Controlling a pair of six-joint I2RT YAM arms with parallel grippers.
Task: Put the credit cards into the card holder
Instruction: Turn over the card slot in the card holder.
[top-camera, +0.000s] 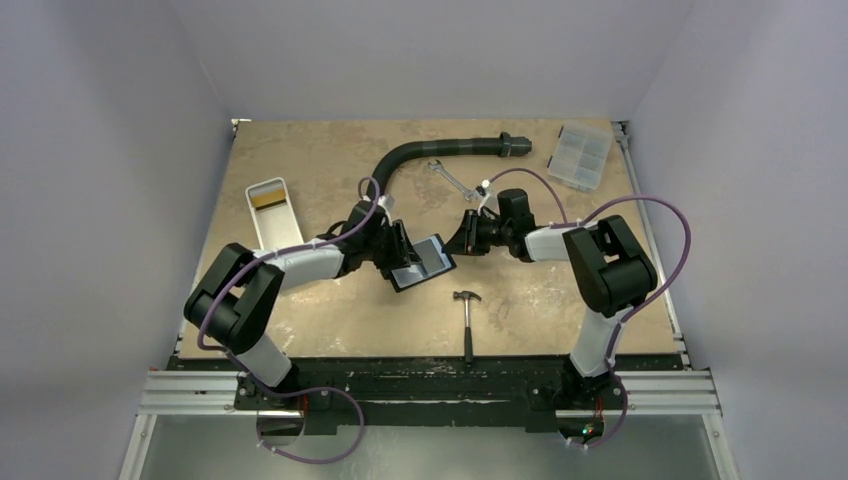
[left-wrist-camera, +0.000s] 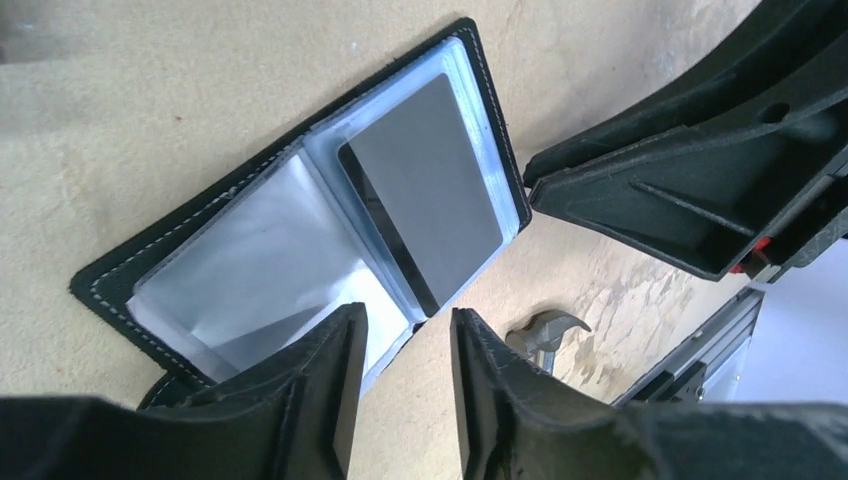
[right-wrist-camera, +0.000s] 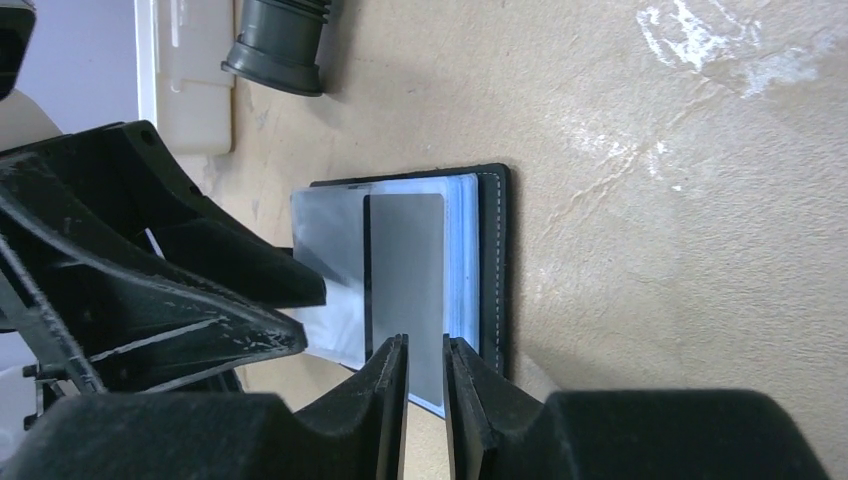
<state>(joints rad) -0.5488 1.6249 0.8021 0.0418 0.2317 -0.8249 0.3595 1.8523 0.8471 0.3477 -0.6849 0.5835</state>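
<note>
The card holder was spread open mid-table, with one credit card laid in its right half. The left gripper was half open and the right gripper barely parted, with nothing clamped. The card could be dragged back out if brushed by the right fingers.

Card holder lies open flat on the bench. A dark credit card rests on its right-hand clear pockets. Left gripper fingers are spread at the holder's near edge, gripping nothing. Right gripper tip sits by the holder's right edge. Hammer head is just beyond.
</note>
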